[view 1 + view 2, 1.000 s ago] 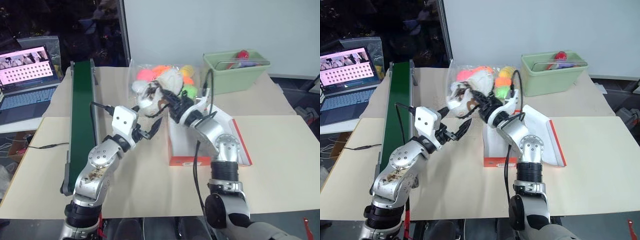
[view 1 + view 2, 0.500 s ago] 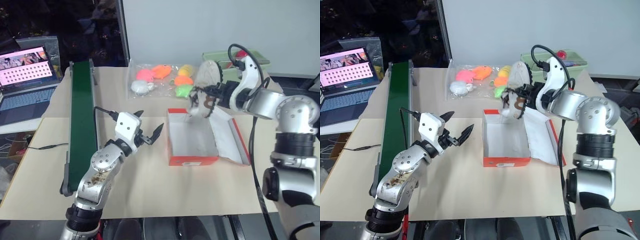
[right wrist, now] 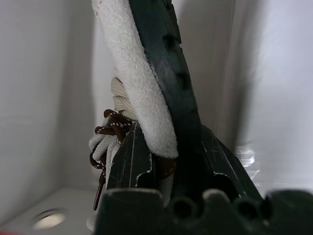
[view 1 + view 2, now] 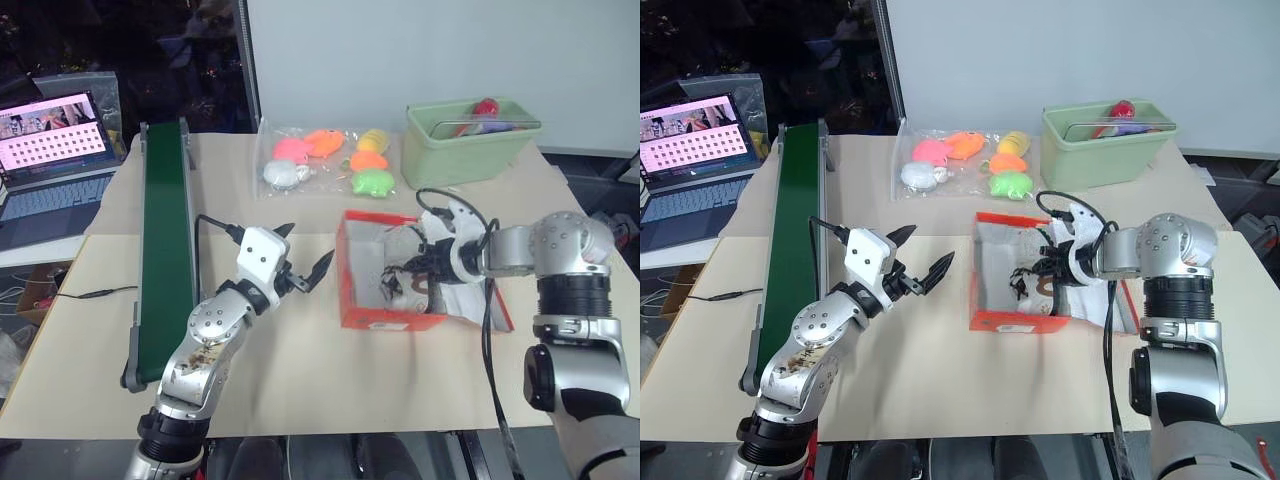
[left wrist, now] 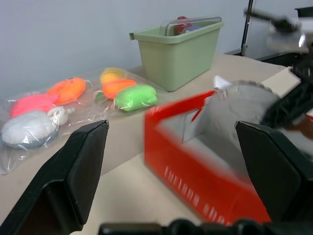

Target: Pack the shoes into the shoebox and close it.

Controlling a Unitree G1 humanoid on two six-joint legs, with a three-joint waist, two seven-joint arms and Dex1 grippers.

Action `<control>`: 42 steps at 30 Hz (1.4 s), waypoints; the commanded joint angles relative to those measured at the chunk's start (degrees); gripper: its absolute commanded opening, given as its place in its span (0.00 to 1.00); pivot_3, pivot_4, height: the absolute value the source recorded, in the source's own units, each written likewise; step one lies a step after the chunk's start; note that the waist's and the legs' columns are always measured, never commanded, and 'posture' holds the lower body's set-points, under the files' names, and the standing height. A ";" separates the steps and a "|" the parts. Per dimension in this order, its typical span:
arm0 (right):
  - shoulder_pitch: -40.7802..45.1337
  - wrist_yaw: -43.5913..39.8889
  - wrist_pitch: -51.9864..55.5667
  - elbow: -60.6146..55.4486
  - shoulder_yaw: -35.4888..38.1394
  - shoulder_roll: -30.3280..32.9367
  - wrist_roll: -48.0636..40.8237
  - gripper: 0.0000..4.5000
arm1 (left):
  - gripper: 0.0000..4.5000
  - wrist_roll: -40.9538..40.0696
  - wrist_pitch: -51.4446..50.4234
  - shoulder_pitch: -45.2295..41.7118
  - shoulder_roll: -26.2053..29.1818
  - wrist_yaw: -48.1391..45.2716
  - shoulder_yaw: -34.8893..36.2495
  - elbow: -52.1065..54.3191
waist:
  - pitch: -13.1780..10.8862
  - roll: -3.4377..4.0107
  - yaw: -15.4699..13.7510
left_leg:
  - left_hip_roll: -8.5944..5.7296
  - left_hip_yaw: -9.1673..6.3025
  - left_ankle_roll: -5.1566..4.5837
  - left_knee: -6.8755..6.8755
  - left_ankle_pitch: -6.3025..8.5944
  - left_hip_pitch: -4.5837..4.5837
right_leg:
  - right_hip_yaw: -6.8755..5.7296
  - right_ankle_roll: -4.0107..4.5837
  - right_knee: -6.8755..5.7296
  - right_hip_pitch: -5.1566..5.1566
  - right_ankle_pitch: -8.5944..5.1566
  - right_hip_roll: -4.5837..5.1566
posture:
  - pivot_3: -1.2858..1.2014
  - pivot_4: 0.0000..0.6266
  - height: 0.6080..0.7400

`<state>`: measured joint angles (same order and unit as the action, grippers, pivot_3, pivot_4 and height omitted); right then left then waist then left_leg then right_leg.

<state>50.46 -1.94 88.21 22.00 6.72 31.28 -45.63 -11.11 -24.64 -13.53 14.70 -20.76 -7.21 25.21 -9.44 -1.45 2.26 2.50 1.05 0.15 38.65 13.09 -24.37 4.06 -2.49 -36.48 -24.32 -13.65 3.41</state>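
The red-orange rectangular cardboard shoebox (image 4: 392, 318) with a white interior sits open at the centre of the beige table (image 4: 300, 370), its hinged lid folded out flat on the side toward the right arm. The right gripper (image 4: 1048, 272) reaches down into the box and is clenched on 1 small cream shoe (image 3: 134, 93) with dark brown laces; the right wrist view shows the 2 black fingers (image 3: 128, 161) pinching the shoe's fuzzy wall and dark sole edge, with the box's white walls close around it and the laces dangling below. In the head views the shoe (image 4: 1035, 275) sits inside the box opening, laces trailing toward the near wall. Whether it touches the box floor cannot be told.

The left gripper (image 4: 305, 268) hovers above the table just off the box at its 9 o'clock side, its 2 black fingers (image 5: 80, 166) spread wide and released, holding nothing.

From the box, a clear plastic bag of bright soft toys (image 4: 325, 160) lies at about 11 o'clock, and a light-green plastic bin (image 4: 470, 140) stands at about 1 o'clock near the table's far edge. A long dark-green conveyor belt (image 4: 165, 240) runs along the table well off at 9 o'clock, with an open laptop (image 4: 55, 150) beyond it.
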 commanded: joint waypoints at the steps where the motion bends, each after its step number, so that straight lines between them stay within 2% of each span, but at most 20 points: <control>1: 1.17 -3.74 -2.87 1.15 -0.66 0.13 3.91 0.25 | 0.99 0.26 0.98 -0.03 0.02 0.31 0.42 2.27 | 0.00 0.00 0.02 | 0.00 0.00 0.00 0.00 0.00 0.01 | 0.00 0.00 0.00 0.00 0.00 0.00 | 0.52 0.24 0.92; 8: 4.41 -5.79 -2.39 0.24 2.18 -3.02 6.86 0.77 | 1.00 0.63 0.89 0.18 0.09 0.72 0.38 2.82 | 0.00 0.00 0.10 | 0.00 0.00 0.00 0.00 0.00 0.02 | 0.00 0.00 -0.05 0.00 0.00 -0.01 | 0.52 0.24 0.92; 15: 10.03 -5.36 -1.43 -4.84 4.43 -6.11 9.10 0.77 | 1.00 1.03 1.41 -0.80 0.17 0.87 1.11 1.51 | 0.00 0.01 0.14 | 0.01 -0.03 0.00 0.00 0.00 0.03 | -0.02 0.00 -0.15 -0.04 0.00 -0.02 | 0.52 0.24 0.92; 18: 10.06 -6.10 -3.78 -10.36 2.23 -5.68 10.70 0.77 | 1.00 2.25 2.12 -1.61 0.16 2.46 2.51 0.56 | 0.00 0.00 -0.23 | 0.00 -0.03 0.00 0.01 0.00 0.01 | -0.02 0.00 -0.13 -0.04 0.00 -0.01 | 0.52 0.24 0.92; 22: 6.70 -10.13 -12.31 -21.02 -3.08 -4.32 13.09 0.77 | 1.00 8.73 4.11 -3.08 -0.03 11.44 7.38 -3.52 | 0.00 0.00 -0.16 | 0.01 -0.04 0.00 0.02 0.00 0.00 | -0.03 0.00 -0.14 -0.05 0.00 -0.01 | 0.52 0.24 0.92; 23: 5.36 -12.45 -15.24 -23.79 -4.19 -4.21 13.02 0.77 | 1.00 10.16 4.04 -3.39 -0.27 14.08 8.82 -4.28 | 0.00 0.00 -0.15 | 0.01 -0.06 0.00 0.01 0.00 0.02 | -0.05 0.00 -0.14 -0.04 0.00 -0.01 | 0.52 0.24 0.92; 27: -3.92 -27.80 -38.30 -39.61 -12.35 -0.53 16.95 0.77 | 1.00 15.04 -0.89 -3.99 -2.00 25.19 15.65 -5.97 | 0.00 0.00 0.17 | 0.01 -0.11 0.00 0.00 0.00 -0.01 | -0.06 -0.01 -0.10 -0.04 -0.01 0.00 | 0.52 0.24 0.92; 31: -16.82 -43.28 -50.97 -51.30 -15.13 2.22 13.88 0.77 | 1.00 16.81 -8.45 -2.74 -5.40 32.54 21.64 -4.94 | 0.00 -0.04 -0.07 | 0.01 -0.20 0.01 0.01 0.01 0.01 | -0.13 -0.05 -0.13 0.02 -0.02 0.00 | 0.52 0.24 0.92; 34: -22.96 -49.10 -57.42 -50.42 -19.39 4.58 17.87 0.77 | 1.00 15.82 -12.91 -1.77 -7.26 33.70 23.81 -5.16 | 0.04 -0.13 -0.55 | -0.01 -0.24 0.01 0.10 0.01 0.07 | -0.14 -0.05 -0.16 0.11 -0.02 0.03 | 0.52 0.24 0.92; 39: -24.55 -48.25 -57.51 -43.79 -15.41 -2.94 12.24 0.77 | 1.00 13.91 -15.74 -1.94 -8.73 33.52 25.94 -6.84 | -0.03 -0.27 -0.47 | -0.02 -0.22 0.06 0.28 -0.02 0.28 | -0.12 0.03 -0.36 0.23 0.04 -0.01 | 0.52 0.24 0.92; 42: -24.75 -49.51 -59.76 -41.79 -15.73 -3.96 14.17 0.77 | 1.00 13.62 -15.88 -2.30 -8.55 33.41 26.18 -6.91 | -0.03 -0.28 -0.56 | -0.03 -0.29 0.08 0.25 -0.04 0.34 | -0.11 0.05 -0.43 0.23 0.05 -0.07 | 0.52 0.24 0.92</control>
<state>25.28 -50.75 31.18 -19.84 -10.57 27.68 -31.65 2.66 -40.43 -14.91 5.53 12.64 18.23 17.34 -9.48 -1.73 1.70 2.47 0.76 0.23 38.90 13.05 -24.04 3.95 -2.44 -36.90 -24.10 -13.60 3.34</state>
